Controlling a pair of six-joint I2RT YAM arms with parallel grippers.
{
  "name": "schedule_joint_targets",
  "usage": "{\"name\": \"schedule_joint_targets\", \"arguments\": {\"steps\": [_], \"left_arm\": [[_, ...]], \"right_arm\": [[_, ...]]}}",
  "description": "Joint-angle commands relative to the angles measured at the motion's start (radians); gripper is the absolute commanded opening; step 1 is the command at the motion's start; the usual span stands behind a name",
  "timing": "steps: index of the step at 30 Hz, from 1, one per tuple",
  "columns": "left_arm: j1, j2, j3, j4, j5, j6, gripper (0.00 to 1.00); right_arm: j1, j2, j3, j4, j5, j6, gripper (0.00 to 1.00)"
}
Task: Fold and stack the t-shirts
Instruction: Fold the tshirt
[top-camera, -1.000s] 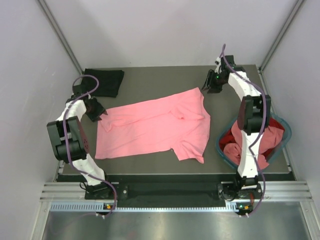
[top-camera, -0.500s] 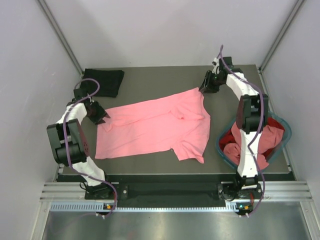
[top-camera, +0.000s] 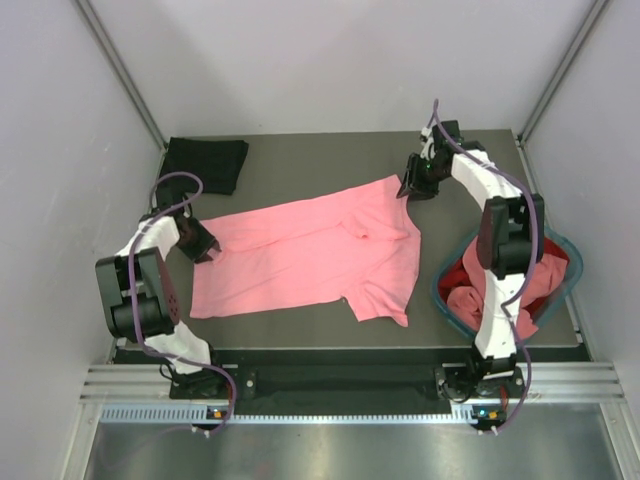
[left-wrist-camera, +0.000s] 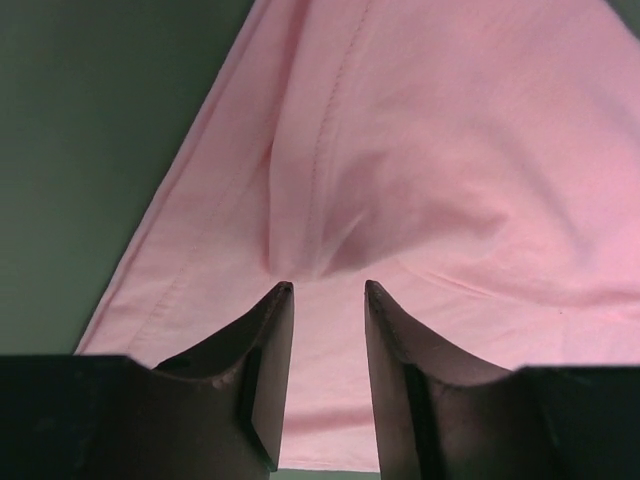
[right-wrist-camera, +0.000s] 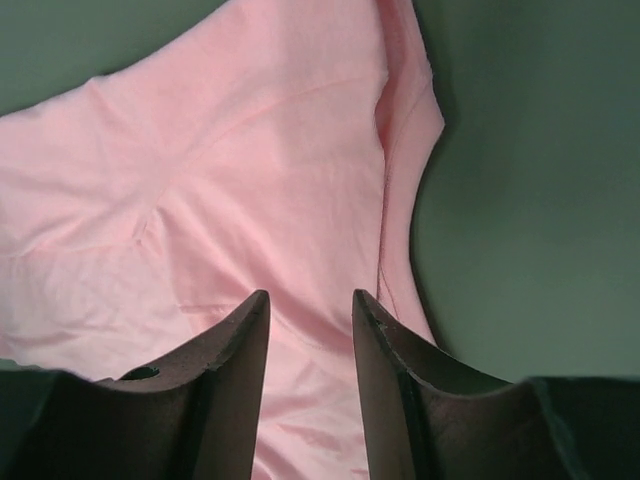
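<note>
Your left gripper rests on the pink tee near its left edge, jaws half apart astride a small pucker, nothing clamped. Your right gripper, also half open, is over its far right corner. The tee lies spread mid-worktop. The black tee is in the far left corner, and the red tee is in the basket at the right edge.

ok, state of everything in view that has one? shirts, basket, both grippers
pink t-shirt: spread out on the table, unfolded, slightly wrinkled.
black t-shirt: folded, far left corner.
basket: holds crumpled red and pink shirts.
left gripper: jaws apart, at the pink t-shirt's left edge, cloth puckered at the tips.
right gripper: jaws apart, at its far right corner.
</note>
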Motion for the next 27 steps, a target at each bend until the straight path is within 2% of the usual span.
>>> {"name": "schedule_joint_targets", "arguments": {"steps": [1,13,20,27], "left_arm": [[-0.017,-0.063,-0.02,-0.03,-0.087,-0.033,0.4],[-0.027,0.041,0.016,-0.027,-0.139,-0.061,0.41],[-0.029,0.074,0.032,-0.002,-0.125,-0.064,0.34],[-0.033,0.051,0.042,-0.005,-0.131,-0.045,0.15]], "right_arm": [[0.008,-0.097,-0.023,-0.003,0.014,-0.027,0.39],[0.011,-0.123,-0.043,-0.003,0.001,-0.022,0.39],[0.011,-0.129,-0.058,0.001,-0.002,-0.024,0.39],[0.039,-0.146,-0.101,-0.022,0.021,-0.015,0.37]]}}
